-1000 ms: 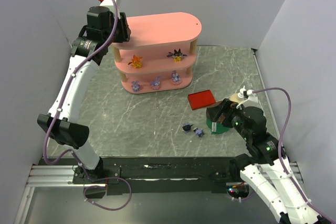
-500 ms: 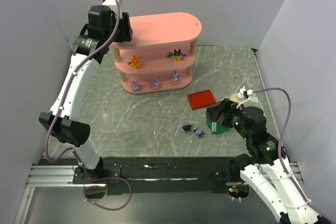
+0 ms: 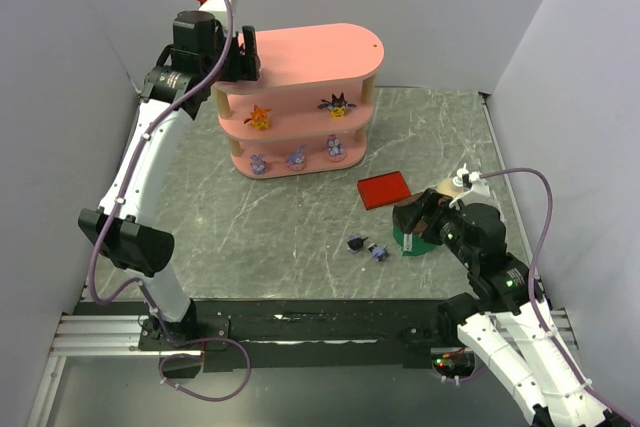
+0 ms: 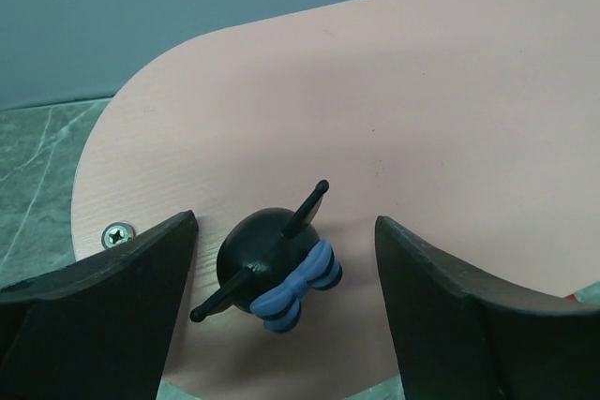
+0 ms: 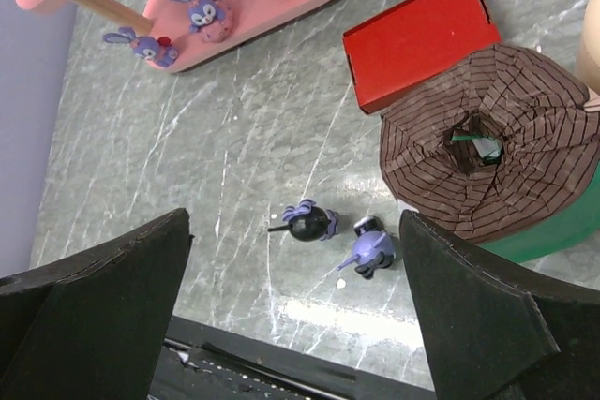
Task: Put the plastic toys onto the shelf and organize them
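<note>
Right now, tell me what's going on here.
The left tool stands open around a dark toy resting on the top board of the shelf, fingers clear of it. Five toys sit on the lower boards. The right tool hangs open facing two dark toys lying on the table beside the green cylinder.

Matt pink shelf (image 4: pixel 422 91); glossy, seemingly plastic figurine (image 4: pixel 255 248).

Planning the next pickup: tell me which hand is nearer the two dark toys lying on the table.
Right. The right hand hangs beside the dark toys, by the green cylinder; the left hand is far off at the shelf's top board, around another dark toy.
</note>
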### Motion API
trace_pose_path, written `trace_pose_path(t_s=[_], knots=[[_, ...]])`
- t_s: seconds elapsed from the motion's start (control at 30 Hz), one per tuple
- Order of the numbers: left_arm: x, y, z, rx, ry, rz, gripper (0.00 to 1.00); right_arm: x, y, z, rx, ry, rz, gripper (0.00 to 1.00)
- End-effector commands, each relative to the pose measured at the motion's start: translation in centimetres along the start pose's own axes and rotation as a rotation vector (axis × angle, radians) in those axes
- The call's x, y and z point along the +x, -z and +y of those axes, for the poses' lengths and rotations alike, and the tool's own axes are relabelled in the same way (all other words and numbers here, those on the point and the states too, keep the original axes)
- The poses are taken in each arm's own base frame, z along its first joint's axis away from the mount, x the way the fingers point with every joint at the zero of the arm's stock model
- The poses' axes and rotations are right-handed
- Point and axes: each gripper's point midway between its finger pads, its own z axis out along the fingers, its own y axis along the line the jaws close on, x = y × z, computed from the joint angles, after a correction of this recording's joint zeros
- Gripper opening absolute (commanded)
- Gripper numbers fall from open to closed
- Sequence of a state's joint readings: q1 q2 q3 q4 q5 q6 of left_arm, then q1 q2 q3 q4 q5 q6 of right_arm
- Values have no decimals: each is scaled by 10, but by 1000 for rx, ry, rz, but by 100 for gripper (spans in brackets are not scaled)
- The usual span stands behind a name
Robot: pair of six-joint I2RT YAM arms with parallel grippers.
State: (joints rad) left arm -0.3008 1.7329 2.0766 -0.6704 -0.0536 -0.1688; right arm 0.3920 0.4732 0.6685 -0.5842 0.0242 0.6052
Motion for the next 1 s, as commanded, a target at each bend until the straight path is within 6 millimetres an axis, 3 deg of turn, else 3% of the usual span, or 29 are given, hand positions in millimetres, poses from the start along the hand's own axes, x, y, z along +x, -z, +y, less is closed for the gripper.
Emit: trace_pose_path(t_s=[0.0, 0.27, 0.43, 0.57, 0.7, 0.73, 0.8, 0.83, 0.87, 0.9, 0.97], knots=[[-34, 25, 0, -3, -8, -101, 84, -7, 1, 5, -22, -5, -33, 98], [-49, 70, 8, -32, 7, -201, 99, -12, 0, 7, -18, 28, -24, 100], [-51, 102, 18, -76, 33, -249, 96, -15, -2, 11, -22, 59, -11, 100], [-40, 136, 36, -158, 93, -286, 96, -16, -9, 12, -15, 85, 6, 100], [-8, 177, 54, -228, 266, -336, 96, -12, -18, 19, -46, 111, 49, 100], [11, 190, 56, -227, 297, -335, 96, -11, -19, 22, -56, 115, 60, 100], [29, 201, 51, -180, 351, -342, 96, -5, -26, 29, -91, 128, 95, 100], [50, 210, 49, -148, 358, -335, 96, -3, -27, 32, -97, 131, 107, 100], [59, 213, 43, -107, 364, -330, 96, 2, -31, 33, -89, 131, 126, 100], [83, 207, 42, -95, 373, -290, 96, 8, -30, 41, -97, 155, 140, 100], [96, 222, 36, -39, 387, -301, 96, 21, -36, 47, -61, 179, 169, 100]])
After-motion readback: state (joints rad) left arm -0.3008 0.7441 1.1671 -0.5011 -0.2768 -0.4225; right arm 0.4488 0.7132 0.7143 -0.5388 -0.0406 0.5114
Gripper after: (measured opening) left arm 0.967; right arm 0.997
